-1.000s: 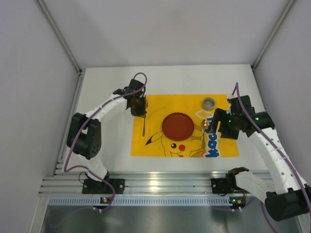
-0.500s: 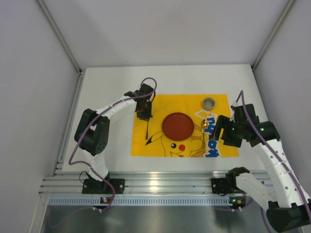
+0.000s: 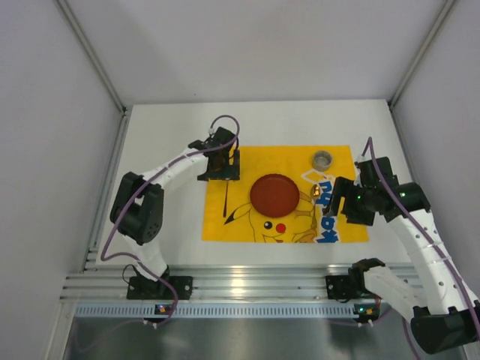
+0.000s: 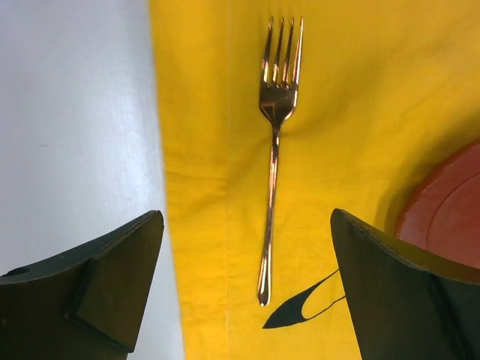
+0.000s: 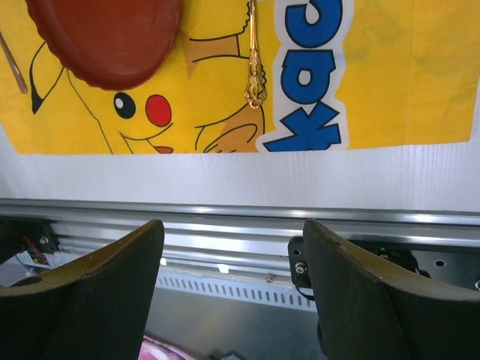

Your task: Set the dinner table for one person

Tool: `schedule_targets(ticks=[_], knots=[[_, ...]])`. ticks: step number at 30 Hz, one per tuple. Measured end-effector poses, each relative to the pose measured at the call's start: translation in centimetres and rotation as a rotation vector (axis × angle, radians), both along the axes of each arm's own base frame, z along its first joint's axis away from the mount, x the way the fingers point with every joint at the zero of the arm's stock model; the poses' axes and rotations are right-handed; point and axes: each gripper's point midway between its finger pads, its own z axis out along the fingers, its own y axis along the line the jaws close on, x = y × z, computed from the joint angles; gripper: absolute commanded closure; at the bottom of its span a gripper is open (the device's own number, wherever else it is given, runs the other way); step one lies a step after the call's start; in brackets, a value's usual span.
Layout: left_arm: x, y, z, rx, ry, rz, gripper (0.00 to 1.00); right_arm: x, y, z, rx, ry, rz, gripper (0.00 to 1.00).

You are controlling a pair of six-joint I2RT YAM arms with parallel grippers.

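A gold fork [image 4: 273, 154] lies flat on the yellow cartoon mat [image 4: 352, 112], tines pointing away, just left of the red plate [image 4: 450, 214]. My left gripper [image 4: 246, 219] hovers over the fork's handle, open, with both fingers clear of it. In the top view the fork [image 3: 226, 199] shows below the left gripper [image 3: 220, 174]. The mat [image 3: 225, 225] lies on the white dinner table [image 3: 161, 150]. My right gripper [image 3: 335, 201] stands open and empty over the mat's right part, near a gold utensil [image 5: 253, 67].
A small metal cup [image 3: 322, 159] stands at the mat's far right corner. The red plate [image 3: 274, 194] sits mid-mat. A silver rail [image 3: 247, 281] runs along the table's near edge. White walls enclose the table on three sides.
The left gripper opened and let go of the fork, which now rests on the mat. The right arm drew back slightly toward the near edge.
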Motion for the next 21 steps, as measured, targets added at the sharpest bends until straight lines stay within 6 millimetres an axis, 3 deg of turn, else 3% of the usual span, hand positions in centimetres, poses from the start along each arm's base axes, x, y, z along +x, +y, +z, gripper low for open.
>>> schedule_targets(ticks=[3,6,7,9,11,13,16,18,21], knots=[[1.2,1.2,4.4,0.026,-0.149,-0.003,0.01,0.4,0.0,1.1,-0.002,-0.031,0.011,0.21],[1.8,3.1,10.5,0.016,-0.415,-0.025,0.01,1.1,0.1,3.2,0.006,-0.105,0.027,0.14],[1.6,3.8,11.9,0.008,-0.51,-0.042,0.01,1.3,0.1,4.0,0.009,-0.136,0.033,0.13],[0.6,5.9,13.3,0.007,-0.691,-0.057,0.01,1.6,0.2,5.9,0.022,-0.215,0.038,0.0],[-0.3,8.3,11.9,0.009,-0.774,-0.041,0.01,1.7,0.1,7.8,0.037,-0.313,0.043,0.0],[-0.7,11.5,8.8,0.026,-0.755,0.019,0.01,1.6,0.0,9.4,0.053,-0.407,0.037,0.0],[-1.5,16.6,2.6,0.057,-0.634,0.141,0.01,1.1,-0.6,12.3,0.075,-0.581,0.01,0.0],[-2.1,18.2,0.3,0.07,-0.586,0.169,0.01,0.6,-1.1,14.1,0.087,-0.697,-0.012,0.0],[-1.2,18.3,-0.4,0.056,-0.616,0.136,0.01,-0.1,-1.7,15.0,0.098,-0.795,-0.042,0.0]])
